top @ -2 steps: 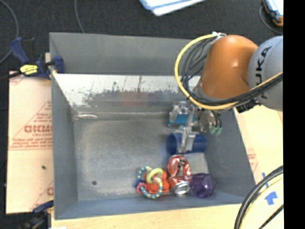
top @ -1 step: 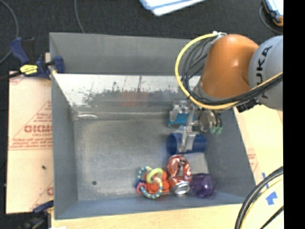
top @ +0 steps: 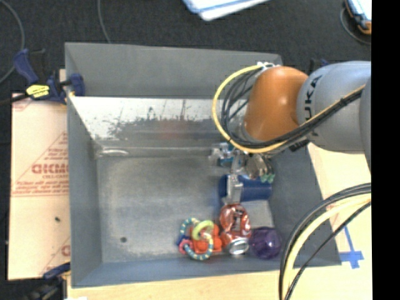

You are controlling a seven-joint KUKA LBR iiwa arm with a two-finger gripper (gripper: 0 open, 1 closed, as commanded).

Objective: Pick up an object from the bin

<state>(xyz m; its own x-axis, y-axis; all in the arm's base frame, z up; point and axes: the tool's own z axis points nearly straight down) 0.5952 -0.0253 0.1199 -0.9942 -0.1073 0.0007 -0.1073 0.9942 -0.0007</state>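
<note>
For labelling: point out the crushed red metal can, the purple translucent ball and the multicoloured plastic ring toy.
Crushed red metal can (top: 234, 225), camera view, dented side.
Purple translucent ball (top: 266, 243), camera view, its top.
Multicoloured plastic ring toy (top: 200, 239), camera view, orange middle.

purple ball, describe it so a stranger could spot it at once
In the grey metal bin, look along the near wall toward the right corner, where three small things lie in a row. The purple ball is the rightmost, beside a crushed red can; it alone is smooth and round.

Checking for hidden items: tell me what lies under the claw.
Under the claw lies a blue box, partly covered by the arm; its far part is hidden.
</note>
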